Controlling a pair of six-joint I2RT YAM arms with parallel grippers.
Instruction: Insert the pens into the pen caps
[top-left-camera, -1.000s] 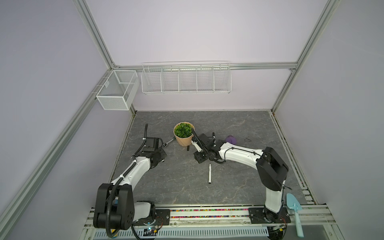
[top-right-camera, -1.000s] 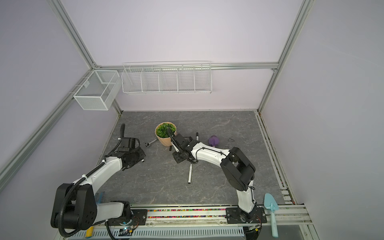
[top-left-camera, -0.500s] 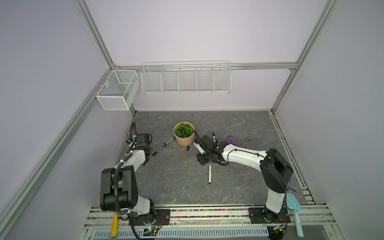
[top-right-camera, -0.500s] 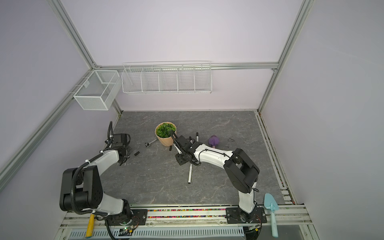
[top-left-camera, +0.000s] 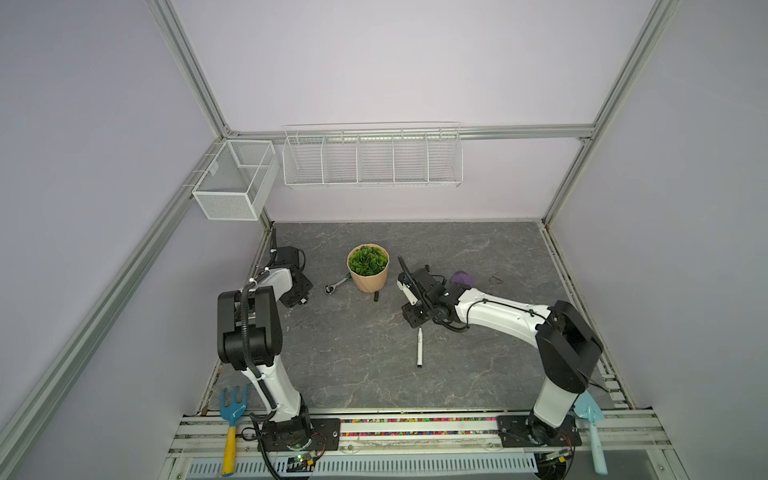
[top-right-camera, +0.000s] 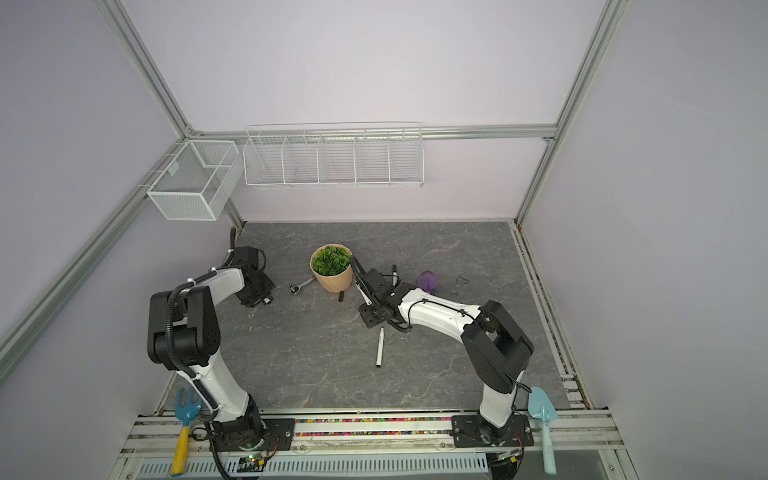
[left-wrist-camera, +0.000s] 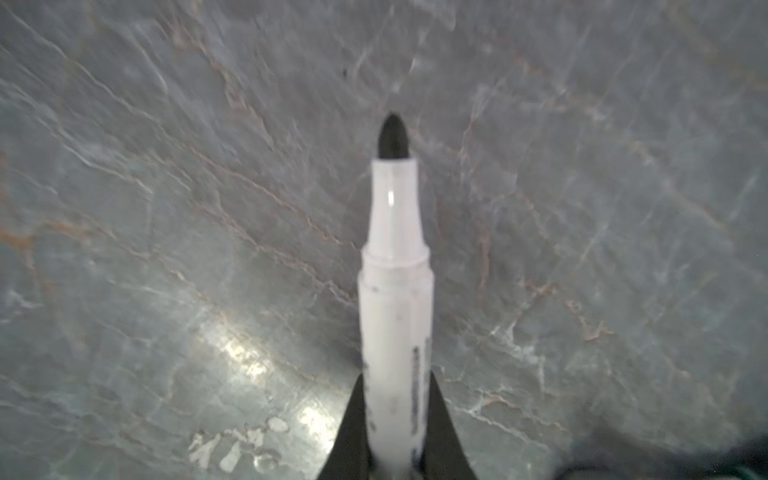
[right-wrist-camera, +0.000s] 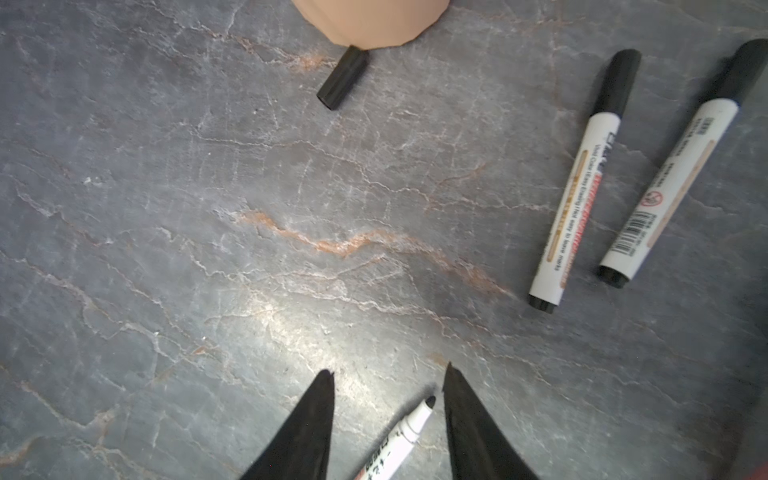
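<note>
1. White plastic is clamped in the left end effector. Its jaws are closed on the barrel of the held pen, and the dark, uncapped tip is pointed out over the desk.
2. In both top views this end effector is found near 9 o'clock of the pot.
3. The right end effector is held partly open and nothing is gripped by it. The bare tip of the loose pen is seen between its jaws, lying on the desk. In both top views that pen is placed at 5 o'clock of the pot, apart from it.
4. The loose cap is laid on its side at about 6 o'clock of the pot, touching its base.
5. Two capped pens are laid side by side nearby and are judged done.
6. The pens are judged light, stiff and smooth. A round barrel can be expected to roll or slip, so hold is best taken across the mid-barrel, never on the felt tip.
7. The cap is judged very light and likely to skid when pushed. It should be pinched across its closed half, with the mouth left free.
</note>
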